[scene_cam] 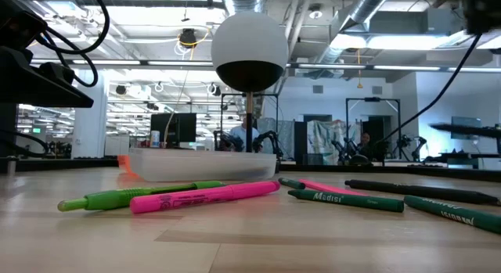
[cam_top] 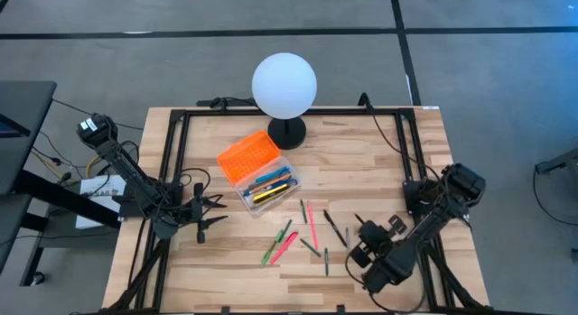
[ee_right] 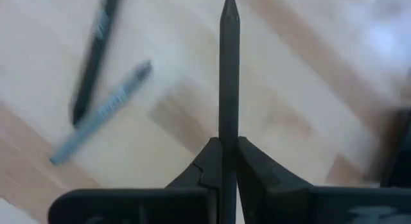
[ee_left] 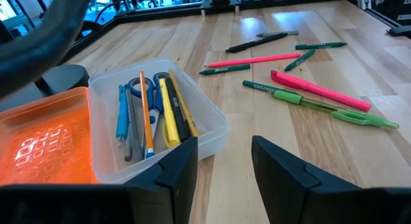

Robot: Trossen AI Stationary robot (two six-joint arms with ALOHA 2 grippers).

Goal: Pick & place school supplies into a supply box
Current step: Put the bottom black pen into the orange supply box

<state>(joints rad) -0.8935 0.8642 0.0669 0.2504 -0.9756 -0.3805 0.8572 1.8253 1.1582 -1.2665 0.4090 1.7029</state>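
Black pen (ee_right: pixel 229 70) clamped in right claw (ee_right: pixel 229 150) shows best in wrist view; left claw (ee_left: pixel 223 163) apart.

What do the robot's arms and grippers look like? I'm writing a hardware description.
Both arms are dark, jointed links with black cables trailing along them. The left gripper has two broad, angular matte-black fingers. The right gripper has matching black fingers on a black crossbar.
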